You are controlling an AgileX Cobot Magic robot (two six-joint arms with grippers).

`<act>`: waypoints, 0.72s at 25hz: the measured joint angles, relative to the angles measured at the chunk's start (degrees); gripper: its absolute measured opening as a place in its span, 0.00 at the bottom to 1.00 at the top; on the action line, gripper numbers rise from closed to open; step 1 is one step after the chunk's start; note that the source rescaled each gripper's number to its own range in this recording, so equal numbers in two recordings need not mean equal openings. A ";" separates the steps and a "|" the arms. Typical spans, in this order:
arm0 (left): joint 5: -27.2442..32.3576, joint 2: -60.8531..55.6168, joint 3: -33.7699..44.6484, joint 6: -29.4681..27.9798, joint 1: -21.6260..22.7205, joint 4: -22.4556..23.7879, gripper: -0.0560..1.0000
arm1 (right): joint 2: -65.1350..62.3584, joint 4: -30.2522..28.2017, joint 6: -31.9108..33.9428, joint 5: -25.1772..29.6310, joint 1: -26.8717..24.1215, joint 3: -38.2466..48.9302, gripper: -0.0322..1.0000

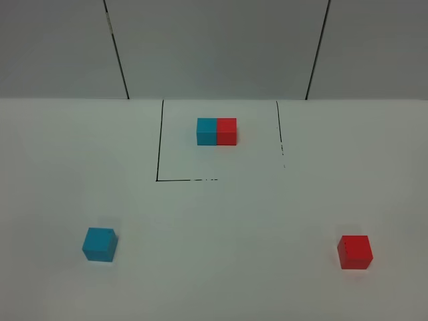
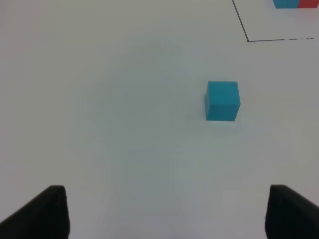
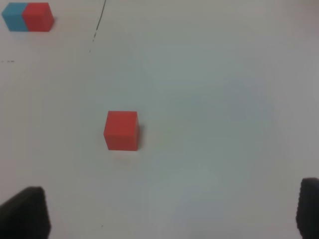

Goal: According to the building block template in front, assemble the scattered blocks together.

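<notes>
The template (image 1: 217, 131) is a joined cyan-and-red bar, cyan on the left, inside a black-lined square at the back of the table. It also shows in the left wrist view (image 2: 296, 3) and the right wrist view (image 3: 28, 16). The loose cyan cube (image 1: 99, 244) sits at front left, seen in the left wrist view (image 2: 222, 101) ahead of my left gripper (image 2: 167, 214). The loose red cube (image 1: 354, 251) sits at front right, seen in the right wrist view (image 3: 121, 130) ahead of my right gripper (image 3: 169, 214). Both grippers are open and empty. Neither shows in the exterior view.
The white table (image 1: 221, 254) carries a black-lined square outline (image 1: 159, 144) around the template. A grey panelled wall (image 1: 214, 47) stands behind the table.
</notes>
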 joint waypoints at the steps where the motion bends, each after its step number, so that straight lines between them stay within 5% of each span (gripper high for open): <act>1: 0.00 0.00 0.00 0.00 0.00 0.00 0.69 | 0.00 0.00 0.00 0.00 0.00 0.00 1.00; 12: -0.05 0.35 0.00 0.00 0.00 0.12 0.69 | 0.00 0.00 0.00 0.00 0.00 0.00 1.00; 18: 1.91 9.81 -3.63 -2.81 0.00 0.28 0.69 | 0.00 0.00 0.00 0.00 0.00 0.00 1.00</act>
